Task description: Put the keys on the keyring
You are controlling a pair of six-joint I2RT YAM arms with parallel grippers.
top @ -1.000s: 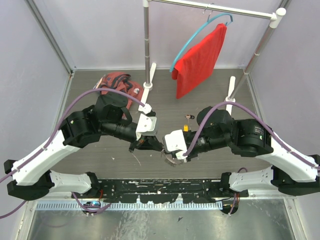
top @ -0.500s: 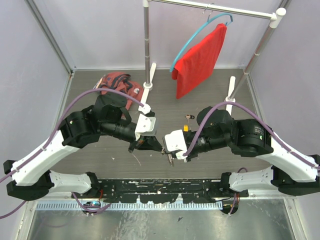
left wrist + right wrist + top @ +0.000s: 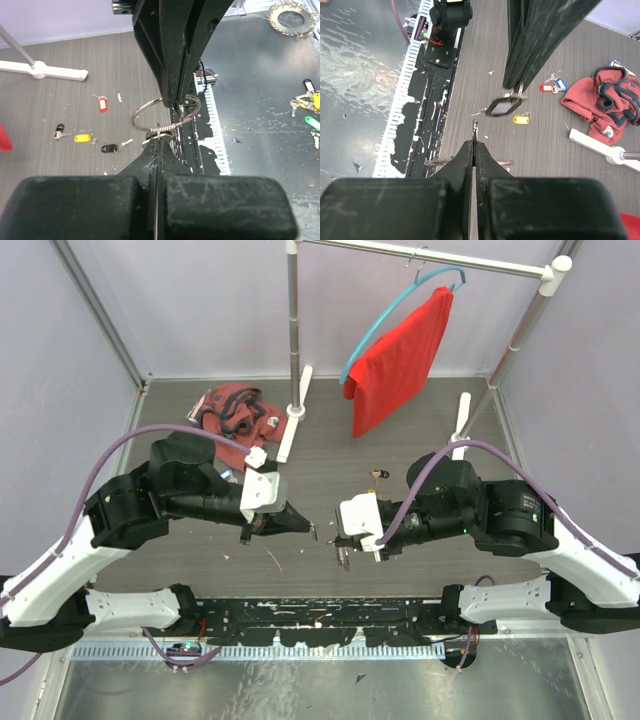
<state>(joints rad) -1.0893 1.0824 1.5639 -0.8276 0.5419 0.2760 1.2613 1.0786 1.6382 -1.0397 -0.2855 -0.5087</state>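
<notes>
From above, the left tool and the right tool face each other tip to tip over the counter, with a small gap between them. What each carries is too small to read here.

In the left wrist view, the left tool is clenched on the small ring of a black-tagged key. The keyring stands face-on just past the tips, with the right tool's black fingers behind it. On the counter lie loose keys, well apart. A further cluster sits on the steel tray.

In the right wrist view, the right tool is clenched on the keyring, seen edge-on. A black-tagged key hangs at the left tool's tip; I cannot tell whether it is on the keyring. I judge the key's small ring must go onto the keyring.
</notes>
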